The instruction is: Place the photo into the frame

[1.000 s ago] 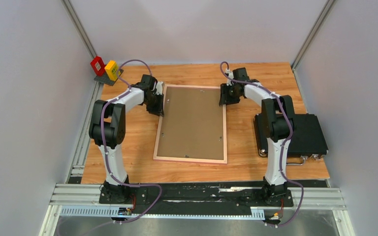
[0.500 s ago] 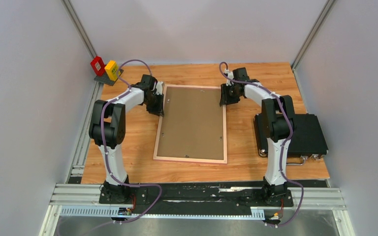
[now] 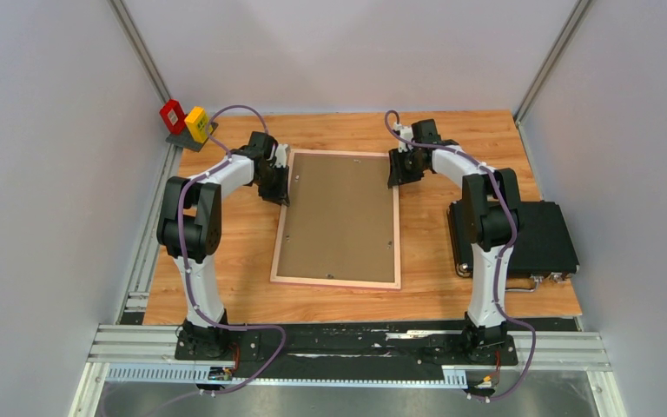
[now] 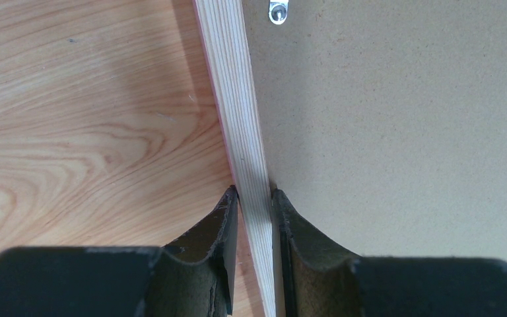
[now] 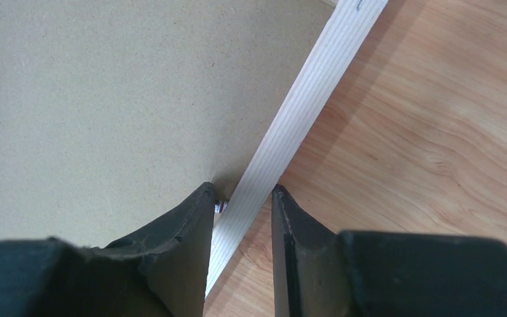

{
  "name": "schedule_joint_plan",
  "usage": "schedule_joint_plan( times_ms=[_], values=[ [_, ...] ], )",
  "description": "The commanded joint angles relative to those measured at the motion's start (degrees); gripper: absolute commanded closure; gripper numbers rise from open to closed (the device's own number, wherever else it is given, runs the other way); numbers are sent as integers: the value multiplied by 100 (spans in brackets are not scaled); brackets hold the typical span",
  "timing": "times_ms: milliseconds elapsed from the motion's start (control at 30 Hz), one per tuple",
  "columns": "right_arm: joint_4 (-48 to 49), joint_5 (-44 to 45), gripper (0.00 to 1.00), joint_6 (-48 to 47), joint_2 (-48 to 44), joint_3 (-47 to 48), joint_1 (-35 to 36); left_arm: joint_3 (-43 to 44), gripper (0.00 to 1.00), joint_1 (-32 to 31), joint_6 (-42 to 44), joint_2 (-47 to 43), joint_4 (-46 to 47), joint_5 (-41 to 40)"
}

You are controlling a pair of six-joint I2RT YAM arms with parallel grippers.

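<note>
At the far end of the frame (image 3: 335,282) — both rails gripped
Left end effector (image 4: 254,193) clamps its left rail, right end effector (image 5: 242,189) its right rail.

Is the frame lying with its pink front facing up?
No, the frame shows its light wood back, and the plain brown backing board faces up.
</note>
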Motion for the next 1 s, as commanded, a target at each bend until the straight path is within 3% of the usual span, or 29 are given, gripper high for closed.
schedule_joint_plan(
  times_ms=[0, 100, 267, 467, 967],
  values=[
    [-60, 31, 67, -471, 21, -5, 20, -7, 89, -28, 130, 22, 29, 63],
    [-56, 24, 63, -306, -16, 77, -15, -14, 89, -26, 123, 22, 34, 66],
    [-115, -44, 46, -10, -196, 268, -144, -49, 89, -20, 98, 1, 47, 32],
    [-187, -171, 38, 95, -603, 208, -292, -72, 89, -19, 69, -20, 66, 18],
    [38, -662, 31, 93, -2249, -1884, -278, -124, 89, -2, 51, -88, 80, 80]
  ],
)
